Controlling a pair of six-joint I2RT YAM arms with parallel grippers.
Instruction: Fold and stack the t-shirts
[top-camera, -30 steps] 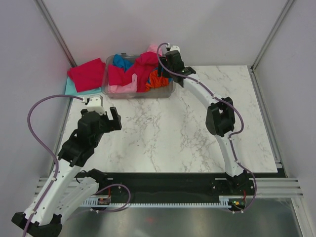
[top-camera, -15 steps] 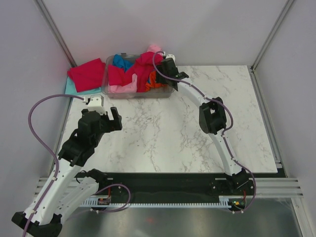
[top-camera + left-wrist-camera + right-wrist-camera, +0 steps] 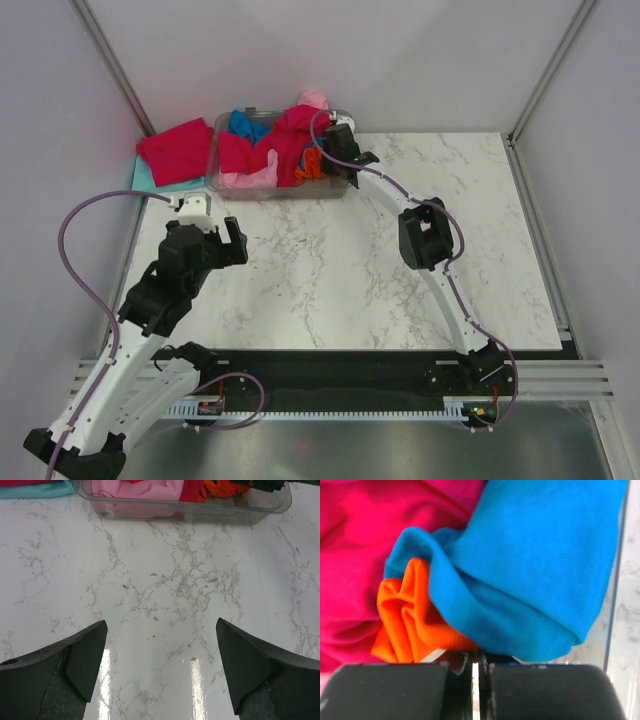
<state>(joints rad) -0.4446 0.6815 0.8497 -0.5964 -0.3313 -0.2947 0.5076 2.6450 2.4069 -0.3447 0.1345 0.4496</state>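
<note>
T-shirts (image 3: 270, 150) sit mostly crumpled in the clear bin (image 3: 290, 193) at the far edge of the table (image 3: 330, 270), a red t-shirt (image 3: 175, 150) atop a teal one (image 3: 145, 180) beside it, most of the job seemingly ahead, as the right gripper (image 3: 475, 666) pinches the orange t-shirt (image 3: 415, 625) and the left gripper (image 3: 160, 665) hangs wide open.

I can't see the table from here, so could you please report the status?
Left hand open above the table. Right hand shut on orange shirt, inside the bin. Blue shirt bunched over the orange one.
</note>
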